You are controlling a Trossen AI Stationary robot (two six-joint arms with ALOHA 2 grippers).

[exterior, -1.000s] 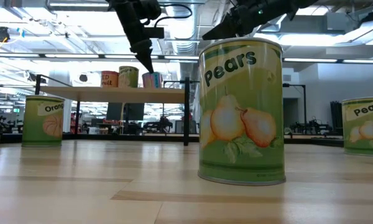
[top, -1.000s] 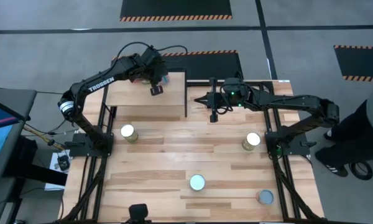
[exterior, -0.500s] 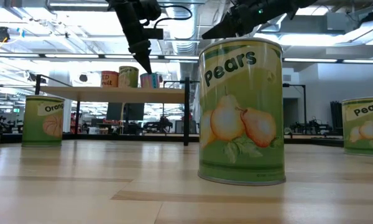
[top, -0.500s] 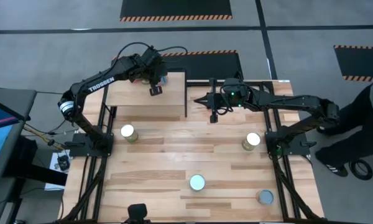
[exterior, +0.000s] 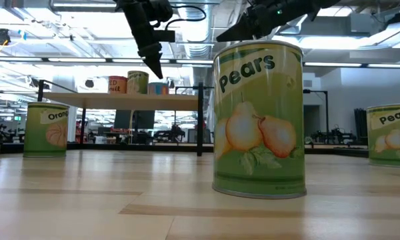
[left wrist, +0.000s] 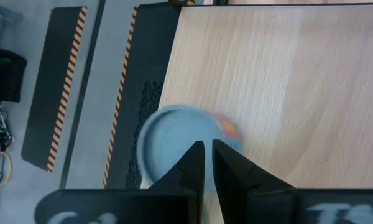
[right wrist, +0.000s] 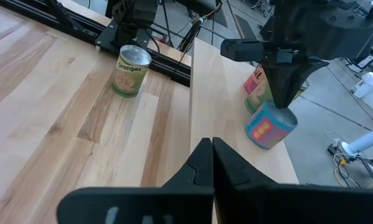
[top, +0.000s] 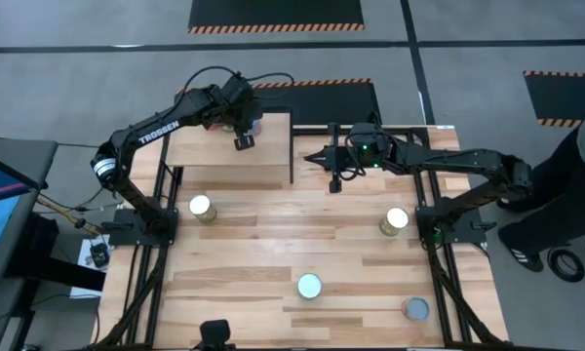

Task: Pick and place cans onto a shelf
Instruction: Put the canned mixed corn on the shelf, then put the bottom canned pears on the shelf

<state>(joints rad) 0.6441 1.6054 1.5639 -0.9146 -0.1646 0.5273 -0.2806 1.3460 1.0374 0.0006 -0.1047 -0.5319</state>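
Cans on the table, three set on the shelf

A pears can (exterior: 258, 120) is seen nearest, upright on the table (top: 273, 244). Beyond, the right gripper (top: 336, 183) is held shut and empty beside the shelf (top: 229, 156). Farthest, a tilted blue can (right wrist: 270, 126) is touched by the nearly closed left gripper (right wrist: 285, 99) at the shelf's back edge.

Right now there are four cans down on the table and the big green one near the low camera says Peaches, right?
Almost. Four cans do stand on the table, as the high view shows, but the big green can says Pears, not Peaches. The low view shows the word and the pears drawn under it.
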